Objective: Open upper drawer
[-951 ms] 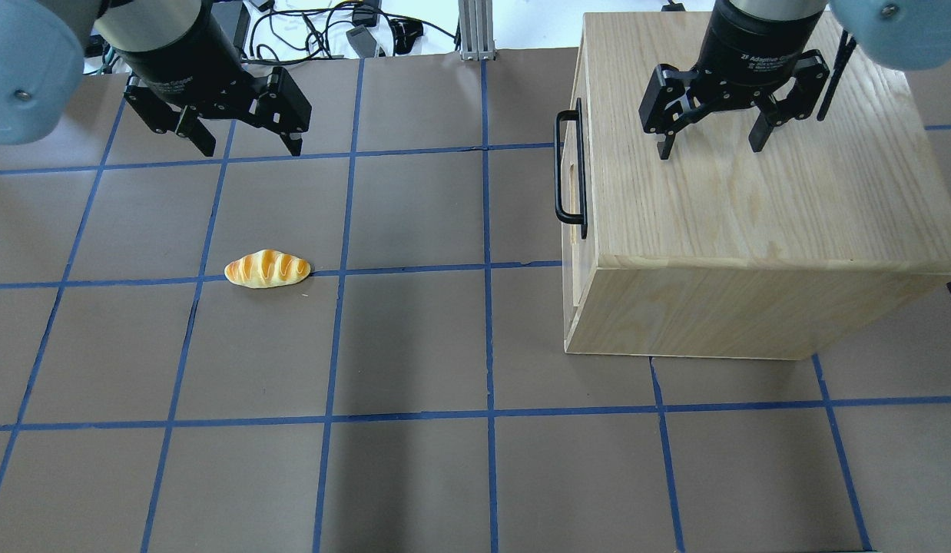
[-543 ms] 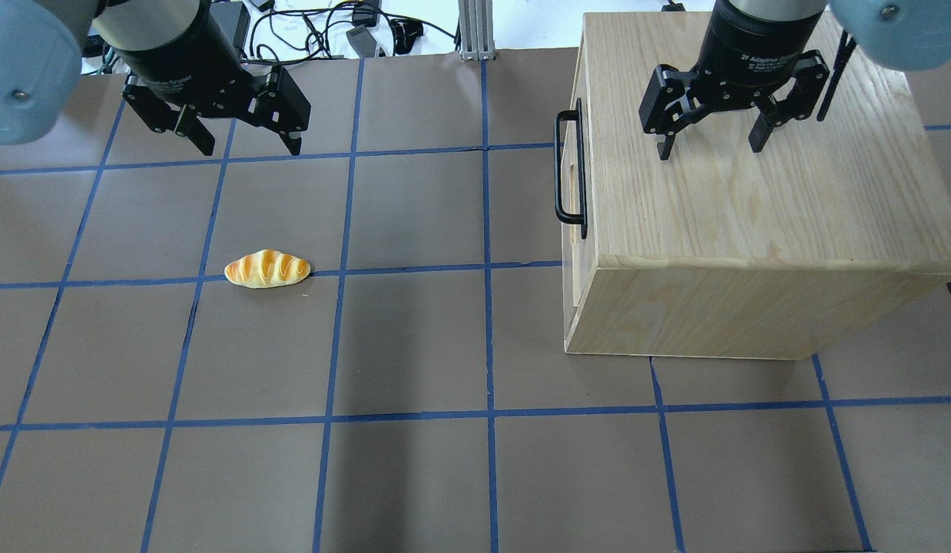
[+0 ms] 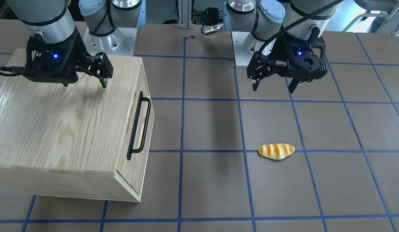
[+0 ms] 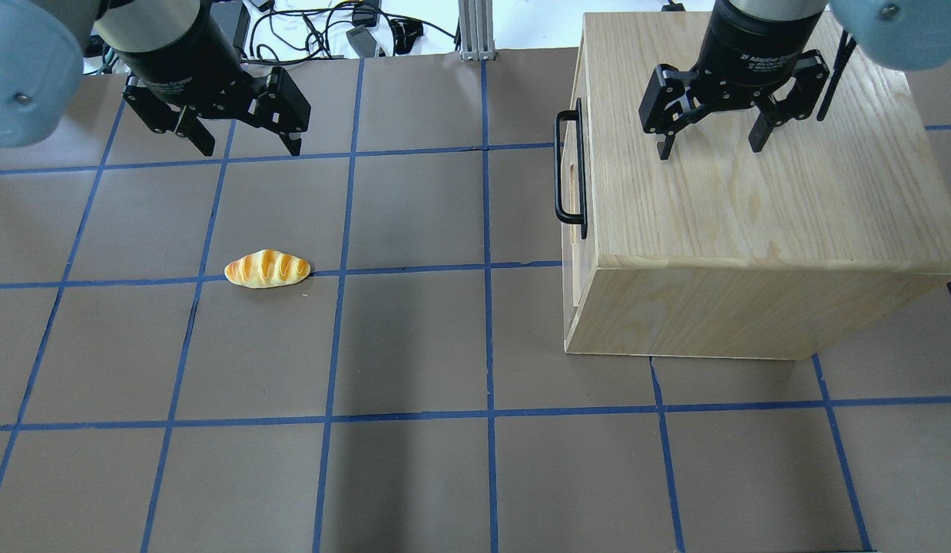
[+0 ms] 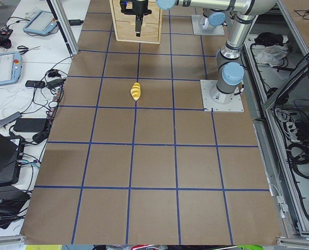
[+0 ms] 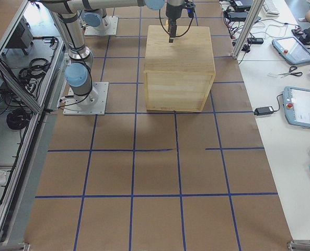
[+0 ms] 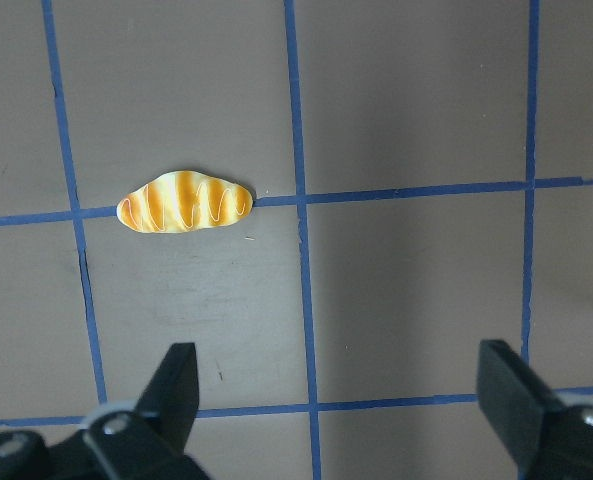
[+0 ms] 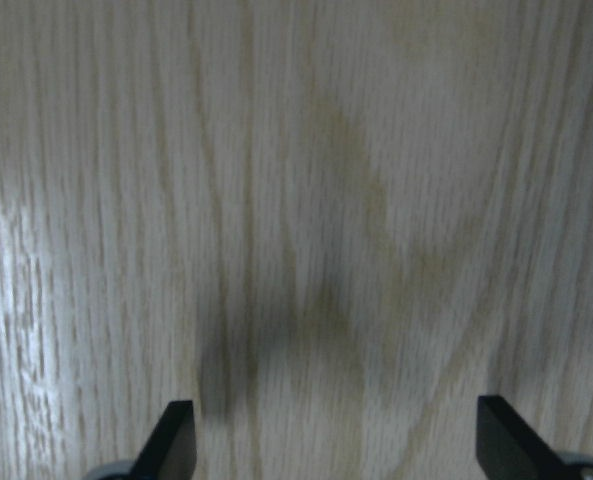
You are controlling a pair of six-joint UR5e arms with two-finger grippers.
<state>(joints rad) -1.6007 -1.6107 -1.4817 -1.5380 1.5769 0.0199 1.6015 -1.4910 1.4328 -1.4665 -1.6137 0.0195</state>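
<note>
The drawer is shut in the cabinet, contents hidden. The left gripper and, over the cabinet, the right gripper are held spread. A roll is shown at the left wrist, only grain at the right.

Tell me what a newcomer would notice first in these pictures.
The big oak-grain cabinet dominates the robot's right half of the table, its black bar handle facing the centre. The right gripper hangs open above its top. On the other half a striped bread roll lies alone, the open left gripper hovering apart.
</note>
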